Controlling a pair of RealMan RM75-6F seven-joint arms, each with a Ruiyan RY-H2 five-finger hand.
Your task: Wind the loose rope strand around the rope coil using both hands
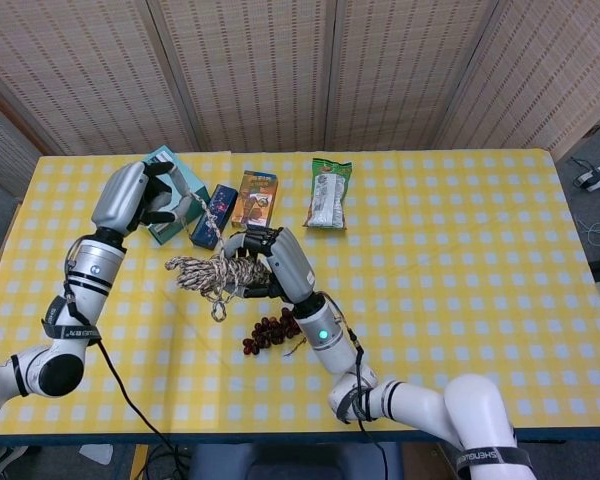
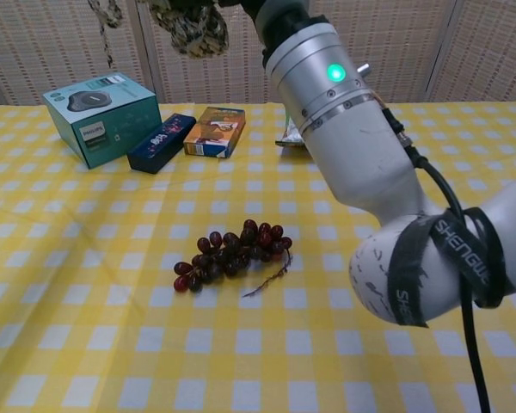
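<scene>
Boxes [image 1: 242, 199] and a snack bag [image 1: 328, 194] crowd the worktop's [image 1: 460, 250] far-left stretch; grapes [image 1: 267, 334] block the near middle; its right half lies open.

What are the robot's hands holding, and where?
The right hand grips the rope coil at its right end. The left hand pinches the loose rope strand at its far end.

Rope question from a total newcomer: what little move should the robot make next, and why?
Probably the left hand should carry its strand over the rope coil for another wrap. In the head view the right hand holds the coil above the table, a strand runs up from the coil to the left hand, and a small loop dangles unwound.
</scene>
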